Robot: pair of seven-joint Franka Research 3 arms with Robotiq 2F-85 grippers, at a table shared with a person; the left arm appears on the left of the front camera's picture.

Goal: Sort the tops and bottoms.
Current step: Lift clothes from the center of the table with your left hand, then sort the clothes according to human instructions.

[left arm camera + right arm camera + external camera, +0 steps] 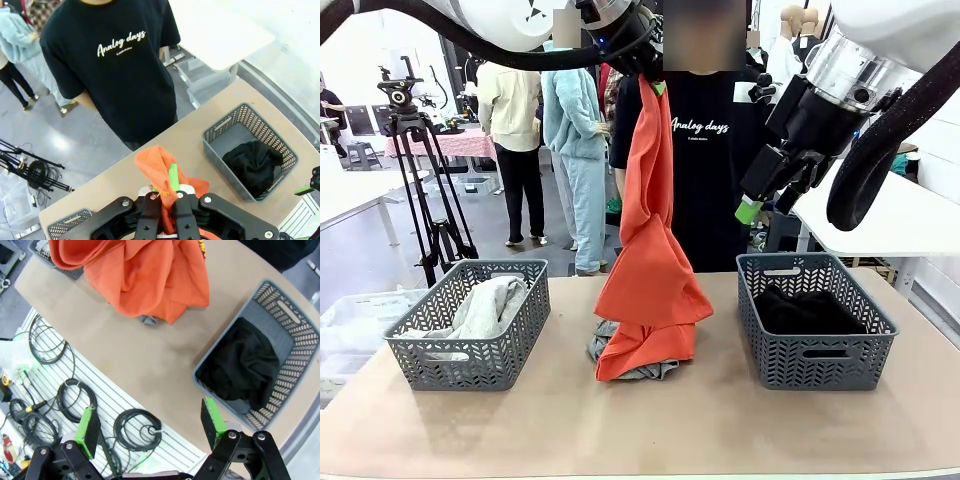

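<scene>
Hanging orange T-shirt (650, 260) partly covers grey top (603, 345); person (710, 150) behind.

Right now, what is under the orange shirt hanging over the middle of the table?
A grey garment lies on the table beneath the lower folds of the orange T-shirt. Only its edges peek out; the rest is covered, so anything else underneath cannot be seen.

The front camera sits a little above the table (650, 430) on the robot's side, facing the person (705, 150) across it. The right wrist camera looks steeply down from high above, the left one obliquely across the table. All three views share the orange T-shirt (650, 260) and the right basket (817, 365) holding the black garment (805, 310).
</scene>
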